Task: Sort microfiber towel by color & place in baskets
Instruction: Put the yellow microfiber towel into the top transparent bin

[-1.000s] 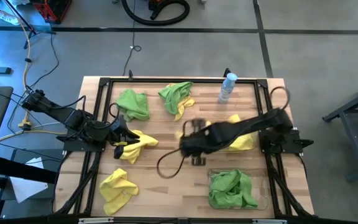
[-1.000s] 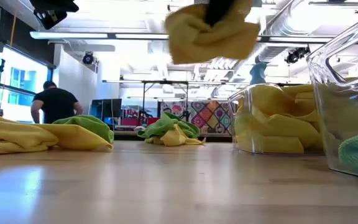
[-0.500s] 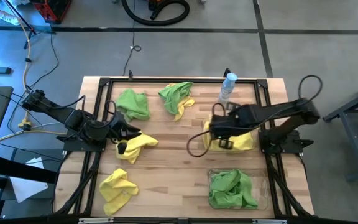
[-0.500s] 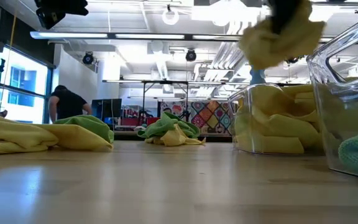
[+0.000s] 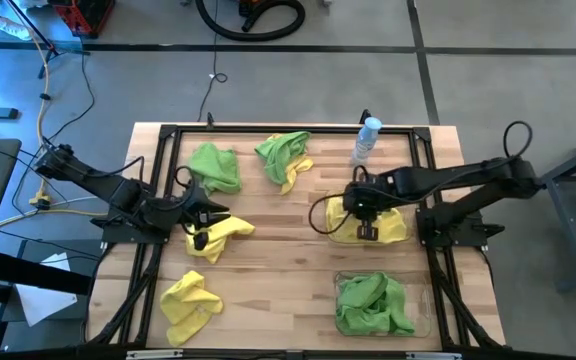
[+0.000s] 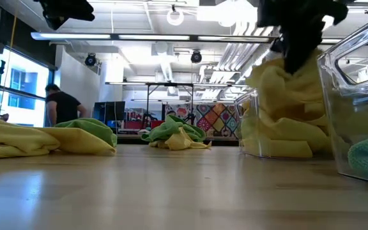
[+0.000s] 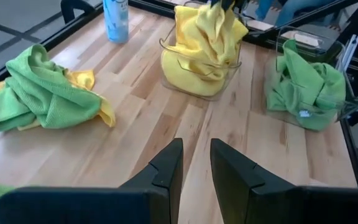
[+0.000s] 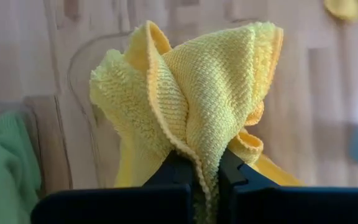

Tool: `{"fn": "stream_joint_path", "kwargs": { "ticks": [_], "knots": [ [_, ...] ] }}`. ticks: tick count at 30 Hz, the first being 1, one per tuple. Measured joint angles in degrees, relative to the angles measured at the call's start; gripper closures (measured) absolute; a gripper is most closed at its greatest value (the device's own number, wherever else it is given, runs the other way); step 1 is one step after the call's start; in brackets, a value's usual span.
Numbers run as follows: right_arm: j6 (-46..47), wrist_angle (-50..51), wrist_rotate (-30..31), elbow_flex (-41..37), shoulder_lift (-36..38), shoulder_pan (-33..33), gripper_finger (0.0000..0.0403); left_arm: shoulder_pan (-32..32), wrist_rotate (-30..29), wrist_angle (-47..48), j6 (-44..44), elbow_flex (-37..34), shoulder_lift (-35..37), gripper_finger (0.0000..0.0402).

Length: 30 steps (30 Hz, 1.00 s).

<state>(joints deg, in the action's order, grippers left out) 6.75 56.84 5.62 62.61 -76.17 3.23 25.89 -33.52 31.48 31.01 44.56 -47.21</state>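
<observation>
My right gripper is shut on a yellow microfiber towel above the far clear basket, which holds more yellow towels. The near basket holds green towels. My left gripper is open with a narrow gap and nothing in it, raised beside a yellow towel that lies on the table's left side. Loose on the table lie a green towel, a green and yellow heap and two yellow towels. My right gripper pinches a bunched fold of the yellow towel between its two fingers, several layers together. The fingers come from above, pointing steeply down. The towel hangs below them, and its lower part rests on the yellow towels in the far basket.
A light blue bottle with a blue cap stands at the far edge, just beyond the yellow basket. A black metal frame runs around the tabletop. Bare wood lies in the table's middle. A person stands in the room behind.
My right gripper has carried the yellow towel from over the table's middle toward the right edge and down, still moving above the far basket. The towel, which hung clear before, now reaches into that basket.
</observation>
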Motion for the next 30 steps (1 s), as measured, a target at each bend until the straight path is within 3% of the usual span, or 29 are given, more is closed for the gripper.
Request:
{"fn": "stream_joint_path", "kwargs": {
  "ticks": [11,15,24,30],
  "knots": [
    [-4.22,-13.72,-2.64,-11.16,-7.5,-4.79,0.04,0.0,0.03,-4.78,0.3,0.02,-3.53,0.0335],
    [-2.52,-16.5,-2.65,-13.76,-9.14,-4.8,0.0381,0.01,0.04,-4.72,0.3,0.02,-3.82,0.0335],
    [2.23,-14.78,-4.62,-11.81,-8.4,-4.77,0.0294,0.0,1.1,-4.73,0.3,0.02,-3.8,0.0335],
    [3.43,-4.42,-5.23,-4.44,-6.78,-4.77,0.0224,0.0,2.63,-4.32,0.28,0.02,-3.8,0.0335]
  ]
}}
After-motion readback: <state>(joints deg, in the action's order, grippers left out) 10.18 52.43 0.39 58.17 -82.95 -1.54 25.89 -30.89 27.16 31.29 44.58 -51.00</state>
